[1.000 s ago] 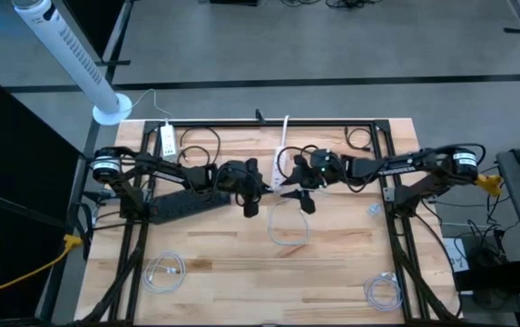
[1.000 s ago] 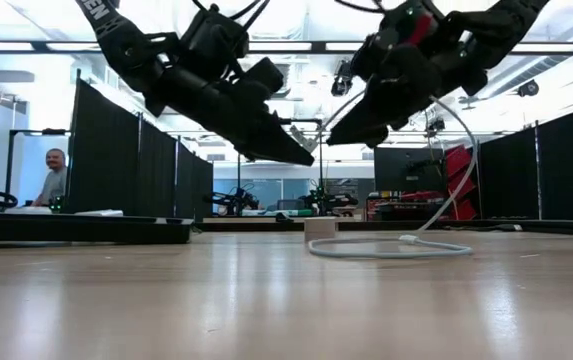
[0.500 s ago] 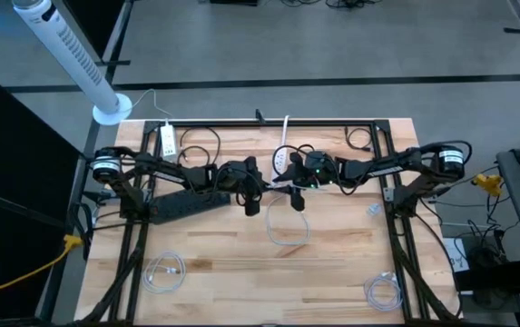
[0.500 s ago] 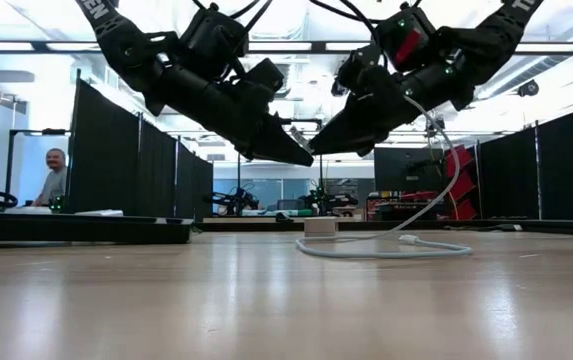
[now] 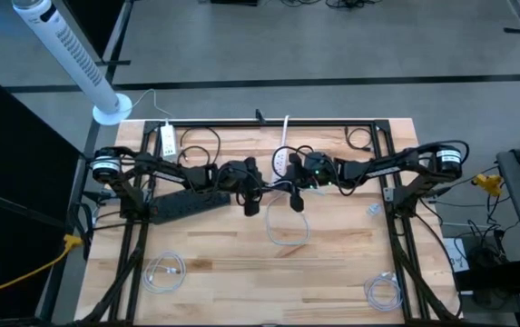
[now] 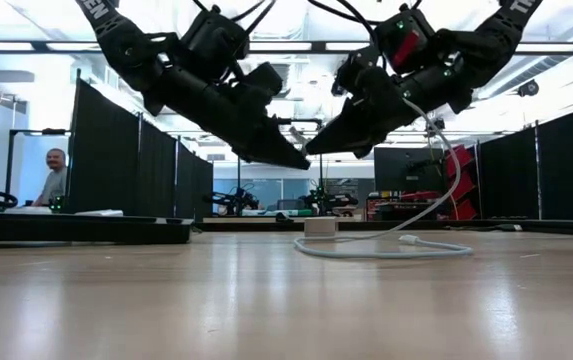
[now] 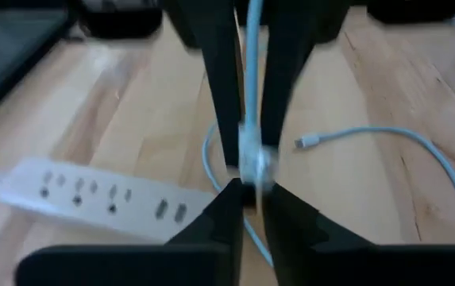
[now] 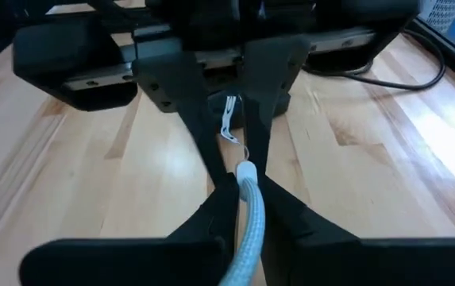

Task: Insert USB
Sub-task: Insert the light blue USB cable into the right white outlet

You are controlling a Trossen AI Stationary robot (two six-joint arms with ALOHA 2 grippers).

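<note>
Wooden table (image 5: 241, 245) – 2 pincers tip to tip above it, left pincer (image 5: 258, 189) clenched on white plug (image 7: 256, 163), right pincer (image 5: 287, 188) grasping white cable (image 8: 243, 230)

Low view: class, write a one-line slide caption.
Left gripper and right gripper meet tip to tip above the table, the white USB cable trailing from the right.

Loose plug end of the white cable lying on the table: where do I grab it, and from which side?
Take the short stiff white plug, not the limp white cable behind it, and come straight down from above. It lies flat on the wooden table with bare wood on either side, so closing across its width should work best.
</note>
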